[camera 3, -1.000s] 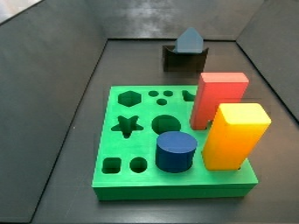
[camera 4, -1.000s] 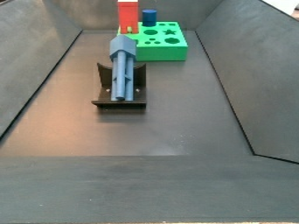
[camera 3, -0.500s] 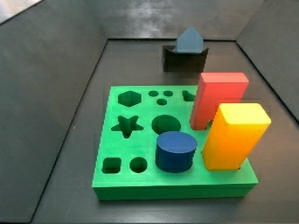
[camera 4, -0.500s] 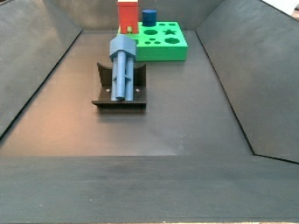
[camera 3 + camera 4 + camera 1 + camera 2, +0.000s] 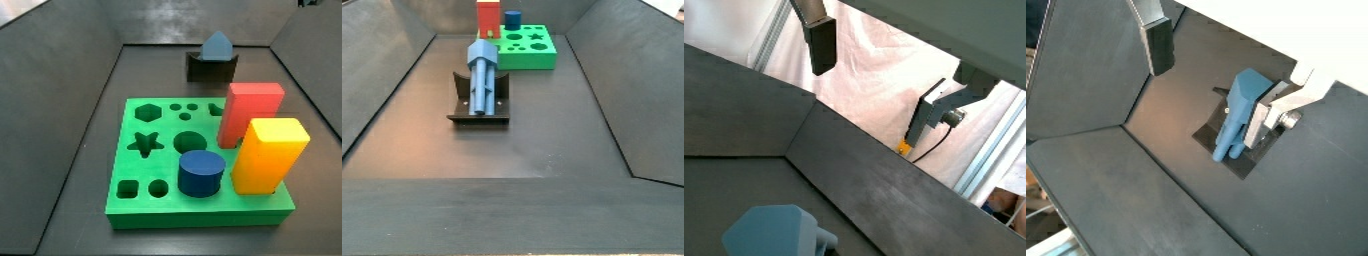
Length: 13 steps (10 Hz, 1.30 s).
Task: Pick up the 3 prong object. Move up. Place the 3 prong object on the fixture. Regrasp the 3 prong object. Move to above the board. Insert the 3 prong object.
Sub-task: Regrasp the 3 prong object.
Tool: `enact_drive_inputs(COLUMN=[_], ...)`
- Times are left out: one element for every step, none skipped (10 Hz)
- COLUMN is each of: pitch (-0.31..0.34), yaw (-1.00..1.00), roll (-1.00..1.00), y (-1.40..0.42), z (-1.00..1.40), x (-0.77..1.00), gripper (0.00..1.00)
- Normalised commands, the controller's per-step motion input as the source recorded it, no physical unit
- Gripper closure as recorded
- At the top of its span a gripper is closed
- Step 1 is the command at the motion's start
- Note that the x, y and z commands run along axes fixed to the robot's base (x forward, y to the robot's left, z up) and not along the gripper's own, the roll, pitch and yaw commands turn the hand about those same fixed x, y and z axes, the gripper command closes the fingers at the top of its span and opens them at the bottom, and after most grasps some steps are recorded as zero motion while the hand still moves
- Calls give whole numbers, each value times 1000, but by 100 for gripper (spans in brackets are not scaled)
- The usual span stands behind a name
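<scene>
The steel-blue 3 prong object (image 5: 482, 68) lies lengthwise on the dark fixture (image 5: 477, 115), mid-floor in front of the green board (image 5: 529, 52). From the opposite side, the 3 prong object (image 5: 217, 44) shows its peaked end on the fixture (image 5: 210, 68) behind the board (image 5: 147, 170). My gripper (image 5: 1211, 100) hangs open above the 3 prong object (image 5: 1240, 115) and the fixture (image 5: 1217, 140). Its fingers (image 5: 1158, 45) are wide apart and hold nothing. In a wrist view the gripper (image 5: 871, 100) is framed against white sheeting, with the 3 prong object (image 5: 778, 232) at the frame's edge.
A red block (image 5: 250, 110), a yellow block (image 5: 270, 152) and a dark blue cylinder (image 5: 202, 172) stand in the board. Sloping dark walls (image 5: 603, 70) enclose the floor. A small dark shape (image 5: 310, 3) shows at a side view's top corner.
A small dark shape has come into the top right corner of a side view. The 3 prong object, fixture and board have not moved.
</scene>
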Motion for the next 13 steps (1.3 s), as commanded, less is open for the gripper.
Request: enact_drive_inputs(pitch=[39,-3,-35,-43,-79,-119,-136,-142,-138,-128,-114,-87,-62], yaw=[259,223,274,239,191,136,99,58,22,-16,-42,-60,-68], roll=[195,174,197,195,187,153,123,103,92,83,80,77,72], y=[-47,-53,42,43,40,32,28,27,26,24,20,17,10], z=[-6,-5,-1000,-1000,-1000,-1000,-1000,-1000,-1000,-1000,-1000,-1000,-845], x=[114,100,38,39,50,61,69,76,81,88,93,98,88], gripper=[0,0,0,0,0,0,0,0,0,0,0,0,0])
